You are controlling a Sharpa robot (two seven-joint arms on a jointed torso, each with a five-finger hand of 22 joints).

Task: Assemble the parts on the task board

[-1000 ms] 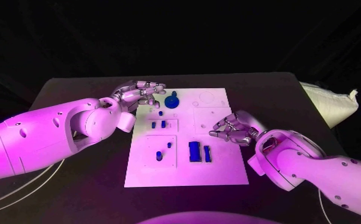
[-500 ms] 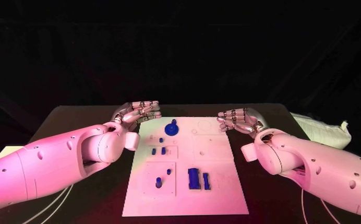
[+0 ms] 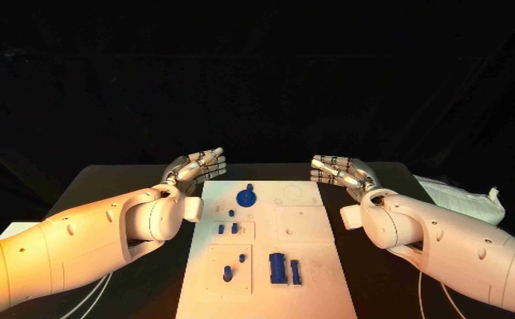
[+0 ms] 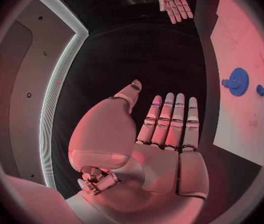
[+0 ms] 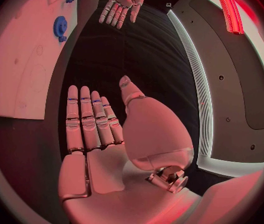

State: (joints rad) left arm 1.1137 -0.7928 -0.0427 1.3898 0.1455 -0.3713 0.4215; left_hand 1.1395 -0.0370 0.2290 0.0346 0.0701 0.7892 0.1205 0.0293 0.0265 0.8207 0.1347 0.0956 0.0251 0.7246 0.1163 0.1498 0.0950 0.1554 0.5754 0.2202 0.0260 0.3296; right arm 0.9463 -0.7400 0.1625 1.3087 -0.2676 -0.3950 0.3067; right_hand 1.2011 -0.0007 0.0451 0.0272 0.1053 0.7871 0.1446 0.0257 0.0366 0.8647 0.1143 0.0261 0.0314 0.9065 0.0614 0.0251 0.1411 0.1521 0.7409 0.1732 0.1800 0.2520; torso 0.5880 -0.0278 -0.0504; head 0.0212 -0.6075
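The white task board lies in the middle of the black table. A blue gear stands near its far left corner, also seen in the left wrist view as the blue gear and in the right wrist view as the blue gear. Small blue pegs sit below it, and two blue bars lie near the front. My left hand hovers flat beside the board's far left corner, fingers straight, holding nothing. My right hand is likewise flat by the far right corner, empty.
A white cloth bag lies at the table's right edge. Black table surface runs left of the board. The left wrist view shows my right hand across the board; the right wrist view shows my left hand.
The camera has tilted up. Both hands have drawn back off the board to its far corners and uncurled from bent fingers to flat, straight fingers. The parts on the board have not moved.
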